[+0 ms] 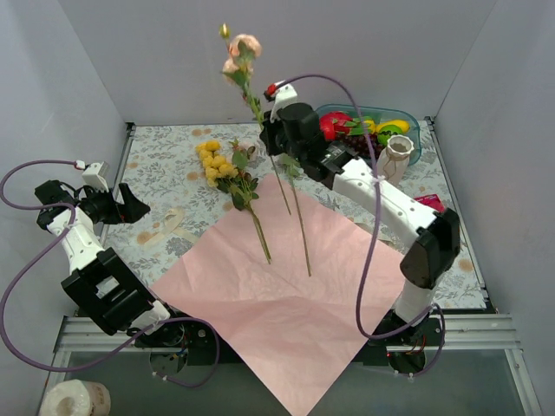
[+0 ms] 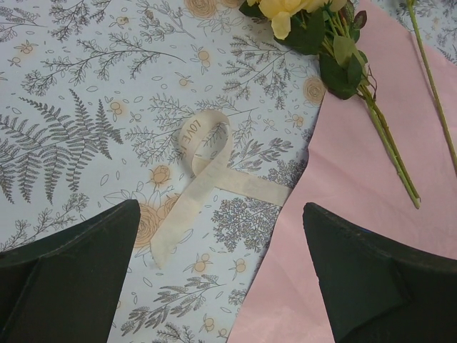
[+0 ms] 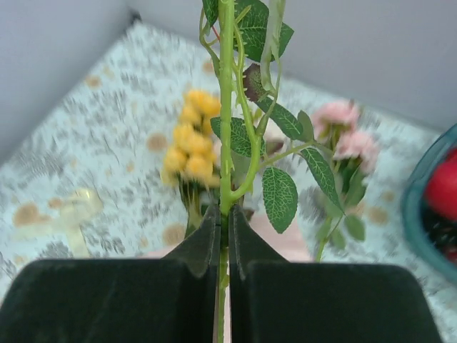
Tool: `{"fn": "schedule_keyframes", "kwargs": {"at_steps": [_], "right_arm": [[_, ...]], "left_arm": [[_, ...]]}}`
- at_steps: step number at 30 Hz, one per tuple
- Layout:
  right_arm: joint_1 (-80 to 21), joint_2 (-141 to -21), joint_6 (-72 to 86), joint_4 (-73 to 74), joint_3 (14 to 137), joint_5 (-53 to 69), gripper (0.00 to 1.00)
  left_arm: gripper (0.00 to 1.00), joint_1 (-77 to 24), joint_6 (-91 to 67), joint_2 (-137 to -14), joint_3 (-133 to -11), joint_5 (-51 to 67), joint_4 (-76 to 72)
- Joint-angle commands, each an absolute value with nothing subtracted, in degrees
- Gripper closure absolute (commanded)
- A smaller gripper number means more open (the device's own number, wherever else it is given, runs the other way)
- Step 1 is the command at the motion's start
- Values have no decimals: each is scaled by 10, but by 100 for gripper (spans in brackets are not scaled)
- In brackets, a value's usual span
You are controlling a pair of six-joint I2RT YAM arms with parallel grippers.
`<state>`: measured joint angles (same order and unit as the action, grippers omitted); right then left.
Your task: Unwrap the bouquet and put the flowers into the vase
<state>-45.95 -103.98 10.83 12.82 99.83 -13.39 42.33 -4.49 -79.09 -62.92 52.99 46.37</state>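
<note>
Over the table's [image 1: 165, 147] far edge: right gripper [image 3: 223, 225] clamped on a pink flower [image 1: 245, 45] stem, probably vase [image 1: 396, 157] next; left gripper [image 1: 134, 206] wide.

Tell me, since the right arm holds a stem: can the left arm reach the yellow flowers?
Probably yes: the left hand is open and empty, with only the flat ribbon lying between it and the yellow flowers.
</note>
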Motion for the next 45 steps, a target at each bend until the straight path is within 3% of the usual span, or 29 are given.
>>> {"fn": "schedule_keyframes", "kwargs": {"at_steps": [1, 14, 45], "right_arm": [[-429, -953, 41, 80, 1031, -169, 99], [-251, -742, -80, -142, 847, -160, 99], [-84, -744, -71, -348, 729, -107, 99]], "left_arm": [[2, 425, -44, -785, -649, 547, 473], [2, 425, -51, -787, -658, 556, 482], [2, 425, -26, -829, -704, 576, 521]]}}
